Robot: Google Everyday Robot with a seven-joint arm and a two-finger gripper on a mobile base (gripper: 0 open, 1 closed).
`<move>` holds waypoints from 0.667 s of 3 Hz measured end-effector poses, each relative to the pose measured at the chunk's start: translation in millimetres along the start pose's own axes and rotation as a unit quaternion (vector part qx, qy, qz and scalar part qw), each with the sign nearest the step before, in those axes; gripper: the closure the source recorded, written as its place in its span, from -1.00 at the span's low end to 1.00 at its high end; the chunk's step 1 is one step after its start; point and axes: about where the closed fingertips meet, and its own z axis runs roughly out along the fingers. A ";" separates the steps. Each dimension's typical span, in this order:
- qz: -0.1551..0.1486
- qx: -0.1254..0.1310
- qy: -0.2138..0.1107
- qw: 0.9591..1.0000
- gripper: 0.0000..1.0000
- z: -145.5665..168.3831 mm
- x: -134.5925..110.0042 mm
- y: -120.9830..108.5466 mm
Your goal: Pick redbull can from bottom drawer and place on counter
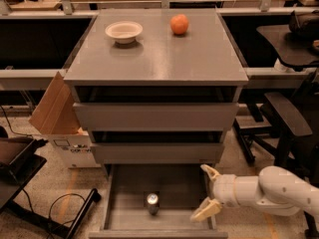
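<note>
The redbull can (152,203) is seen standing upright on the floor of the bottom drawer (115,203), near the middle and toward the front edge, its shiny round top turned upward. The drawer is pulled out, and nothing else is seen lying in it. The gripper (199,193) is held at the drawer's right wall, to the right of the can and apart from it; its two pale fingers (206,211) are spread wide, one above the other, and nothing is held between them. The white arm (271,189) is extended in from the right edge of the view. Above the open drawer, two narrower drawers (155,116) are stacked. The counter (159,59) is found on top of the cabinet, where a white bowl (123,31) is set at the back left and an orange fruit (179,24) at the back, just right of the middle. A cardboard box (56,114) is leaned against the cabinet's left side, and a dark office chair (286,114) is placed to the right.
</note>
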 end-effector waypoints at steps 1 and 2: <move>0.068 0.034 -0.004 0.997 -1.00 56.8 48.7 -5.9; 0.070 0.037 -0.003 0.997 -1.00 59.0 51.9 -6.7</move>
